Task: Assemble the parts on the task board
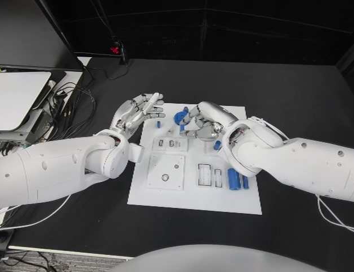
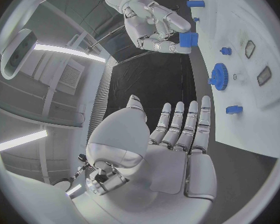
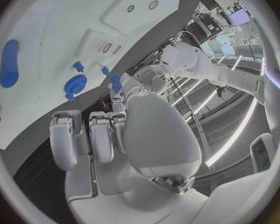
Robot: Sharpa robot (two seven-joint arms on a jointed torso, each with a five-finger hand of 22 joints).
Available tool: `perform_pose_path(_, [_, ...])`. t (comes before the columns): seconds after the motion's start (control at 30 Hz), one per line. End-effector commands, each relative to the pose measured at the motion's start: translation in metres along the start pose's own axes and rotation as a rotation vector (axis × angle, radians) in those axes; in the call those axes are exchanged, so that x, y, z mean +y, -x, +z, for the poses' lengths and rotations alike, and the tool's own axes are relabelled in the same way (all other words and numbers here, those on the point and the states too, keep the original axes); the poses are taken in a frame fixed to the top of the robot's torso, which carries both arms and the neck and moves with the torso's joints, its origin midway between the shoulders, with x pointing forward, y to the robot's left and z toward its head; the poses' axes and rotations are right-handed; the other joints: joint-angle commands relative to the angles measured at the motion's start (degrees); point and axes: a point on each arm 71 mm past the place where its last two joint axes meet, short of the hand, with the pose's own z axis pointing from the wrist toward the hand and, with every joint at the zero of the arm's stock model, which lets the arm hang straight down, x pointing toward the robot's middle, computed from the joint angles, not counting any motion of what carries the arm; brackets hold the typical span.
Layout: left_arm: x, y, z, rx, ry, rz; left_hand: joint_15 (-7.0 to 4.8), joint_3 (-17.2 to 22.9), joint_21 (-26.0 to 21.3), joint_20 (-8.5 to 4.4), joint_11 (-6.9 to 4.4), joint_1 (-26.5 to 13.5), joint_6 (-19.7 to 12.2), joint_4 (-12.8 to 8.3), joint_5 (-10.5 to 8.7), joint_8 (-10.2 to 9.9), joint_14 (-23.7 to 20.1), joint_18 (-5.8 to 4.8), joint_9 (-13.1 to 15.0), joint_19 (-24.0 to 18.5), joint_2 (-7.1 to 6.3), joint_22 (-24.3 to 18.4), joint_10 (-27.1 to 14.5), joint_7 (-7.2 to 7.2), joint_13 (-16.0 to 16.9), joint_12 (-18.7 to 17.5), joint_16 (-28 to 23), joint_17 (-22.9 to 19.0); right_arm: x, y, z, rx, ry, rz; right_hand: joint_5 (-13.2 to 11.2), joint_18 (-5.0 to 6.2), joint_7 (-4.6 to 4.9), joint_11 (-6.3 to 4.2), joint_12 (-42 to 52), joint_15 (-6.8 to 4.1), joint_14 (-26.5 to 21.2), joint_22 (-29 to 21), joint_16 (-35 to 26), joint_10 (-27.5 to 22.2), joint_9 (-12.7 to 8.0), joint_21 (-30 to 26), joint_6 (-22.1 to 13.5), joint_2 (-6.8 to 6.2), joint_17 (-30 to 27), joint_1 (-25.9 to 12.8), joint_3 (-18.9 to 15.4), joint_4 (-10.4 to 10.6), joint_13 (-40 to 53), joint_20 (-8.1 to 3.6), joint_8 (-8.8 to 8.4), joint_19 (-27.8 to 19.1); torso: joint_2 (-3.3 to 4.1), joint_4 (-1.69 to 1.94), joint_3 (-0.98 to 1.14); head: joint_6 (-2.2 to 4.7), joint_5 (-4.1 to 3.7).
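Note:
The white task board (image 1: 195, 195) lies in the middle of the black table. My right hand (image 1: 206, 120) hovers over the board's far end with its fingers curled, pinching a small blue block (image 2: 189, 39) at the fingertips (image 3: 116, 82). A blue gear (image 1: 181, 117) sits on the board just left of that hand, also seen from the left wrist (image 2: 219, 76). My left hand (image 1: 140, 113) is above the board's far left corner, its fingers (image 2: 180, 122) stretched out and apart, holding nothing. A small blue peg (image 1: 160, 123) stands beside it.
Two blue cylinders (image 1: 238, 181) lie side by side near the board's right edge, next to narrow slots (image 1: 204, 174). A raised plate with recesses (image 1: 165, 172) sits left of them. A white box (image 1: 9, 99) and loose cables (image 1: 62, 107) lie at the table's left.

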Motion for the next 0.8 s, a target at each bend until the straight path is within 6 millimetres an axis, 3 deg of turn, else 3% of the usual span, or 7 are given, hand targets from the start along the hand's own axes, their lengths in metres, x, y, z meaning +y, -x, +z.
perform_pose_path(0.03, [-0.012, -0.001, 0.000, 0.003, -0.153, 0.004, -0.29, -0.02, 0.20, 0.10, 0.55, 0.31, -0.24, -0.07, 0.38, 0.06, 0.01, 1.06, 0.09, 0.28, 0.14, -0.05, 0.05, 6.69, 0.06, 0.18, -0.31, -0.06, -0.001, -0.006, 0.003, 0.009, -0.048, -0.064, 0.22, -0.42, -0.73, 0.22, 0.15, 0.15, 5.96, 15.10, 0.14, 6.06, 0.19, 0.17, 1.18, 0.18, 15.10, -0.08, 0.04, -0.25, 15.08, 0.26, -0.13, 5.96, 0.00, 0.05, 0.03, -0.15, 0.17])
perform_pose_path(0.5, [-0.013, -0.002, 0.000, 0.006, -0.154, 0.002, -0.29, -0.02, 0.20, 0.10, 0.55, 0.31, -0.24, -0.07, 0.38, 0.06, 0.01, 1.06, 0.09, 0.28, 0.14, -0.05, 0.05, 6.69, 0.06, 0.18, -0.31, -0.06, 0.000, -0.040, 0.010, 0.052, -0.068, -0.085, 0.40, -0.42, -0.70, 0.23, 0.15, 0.15, 5.96, 15.10, 0.14, 6.06, 0.14, 0.17, 1.16, 0.11, 15.10, -0.17, 0.02, -0.30, 15.08, 0.26, -0.24, 5.96, -0.01, 0.01, 0.04, -1.09, 0.92])
perform_pose_path(0.8, [-0.013, -0.001, 0.000, 0.003, -0.154, 0.004, -0.29, -0.02, 0.18, 0.11, 0.61, 0.36, -0.21, -0.07, 0.41, 0.10, -0.04, 1.07, 0.10, 0.26, 0.17, -0.08, 0.10, 6.75, 0.07, 0.21, -0.39, -0.07, -0.002, -0.045, 0.012, 0.049, -0.068, -0.110, 0.45, -0.42, -0.67, 0.24, 0.15, 0.16, 5.96, 15.10, 0.14, 6.06, 0.12, 0.17, 1.12, 0.11, 15.10, -0.24, 0.01, -0.31, 15.08, 0.27, -0.30, 5.96, -0.02, -0.07, -0.02, -1.42, 0.75])
